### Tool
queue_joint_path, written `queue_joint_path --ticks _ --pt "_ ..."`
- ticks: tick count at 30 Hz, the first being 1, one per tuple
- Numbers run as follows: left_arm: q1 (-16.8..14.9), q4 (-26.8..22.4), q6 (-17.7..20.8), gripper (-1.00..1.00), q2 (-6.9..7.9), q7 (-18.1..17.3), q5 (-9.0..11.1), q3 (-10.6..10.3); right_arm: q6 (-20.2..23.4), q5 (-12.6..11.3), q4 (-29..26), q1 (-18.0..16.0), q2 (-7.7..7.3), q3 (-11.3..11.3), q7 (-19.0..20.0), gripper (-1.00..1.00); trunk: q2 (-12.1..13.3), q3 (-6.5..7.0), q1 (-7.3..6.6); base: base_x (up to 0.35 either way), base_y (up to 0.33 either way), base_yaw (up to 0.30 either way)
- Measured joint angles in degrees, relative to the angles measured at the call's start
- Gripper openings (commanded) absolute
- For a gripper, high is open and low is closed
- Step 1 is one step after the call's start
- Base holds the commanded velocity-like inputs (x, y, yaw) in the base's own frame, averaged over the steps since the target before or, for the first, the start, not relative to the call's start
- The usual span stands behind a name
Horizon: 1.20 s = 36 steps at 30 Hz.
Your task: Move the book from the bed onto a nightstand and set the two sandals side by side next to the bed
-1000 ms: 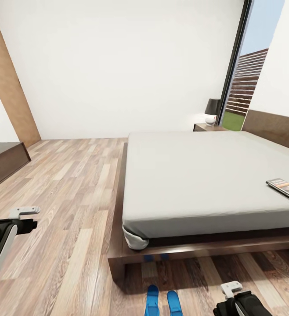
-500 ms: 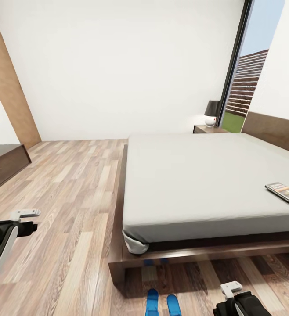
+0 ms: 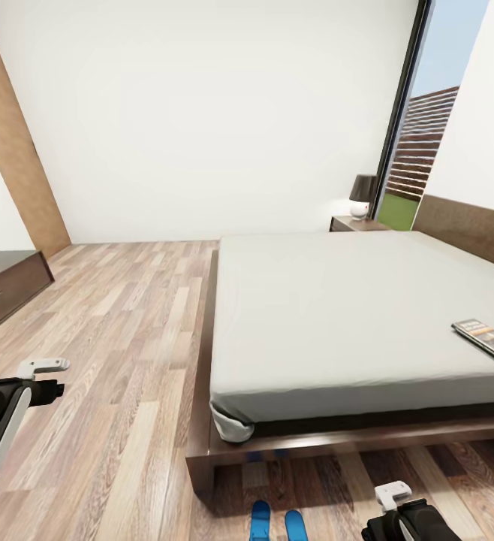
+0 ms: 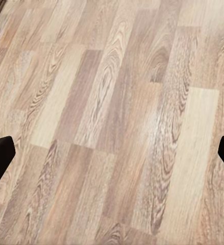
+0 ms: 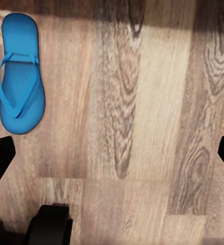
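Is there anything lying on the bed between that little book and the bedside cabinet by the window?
Nothing visible: bare grey mattress lies between the book and the nightstand, which carries a lamp.

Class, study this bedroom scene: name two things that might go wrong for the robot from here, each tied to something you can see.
1. The book lies near the closest edge of the bed but well off to the robot's right, so reaching it may mean stretching over the mattress or driving round.
2. The two sandals sit on the floor right in front of the robot, beside the right pincer; driving forward might push them apart.
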Motion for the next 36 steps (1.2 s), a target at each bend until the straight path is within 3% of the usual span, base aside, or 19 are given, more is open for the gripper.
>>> queue_joint_path --ticks 16,23,36 --pt "0.0 0.0 0.0 1.0 0.0 0.0 0.0 -0.1 -0.1 0.0 0.1 0.0 -0.07 0.0 0.0 1.0 6.4 2.87 -3.52 0.0 0.0 0.0" --pt "0.0 0.1 0.0 1.0 0.0 0.0 0.0 -1.3 -0.2 -0.1 0.0 0.0 0.06 -0.1 -0.1 1.0 9.2 4.13 -5.05 0.0 0.0 0.0" --pt "-0.1 2.3 -0.2 1.0 0.0 0.0 0.0 -2.1 -7.7 -0.5 0.2 0.0 0.15 -0.2 -0.1 1.0 14.4 6.46 -7.91 0.0 0.0 0.0"
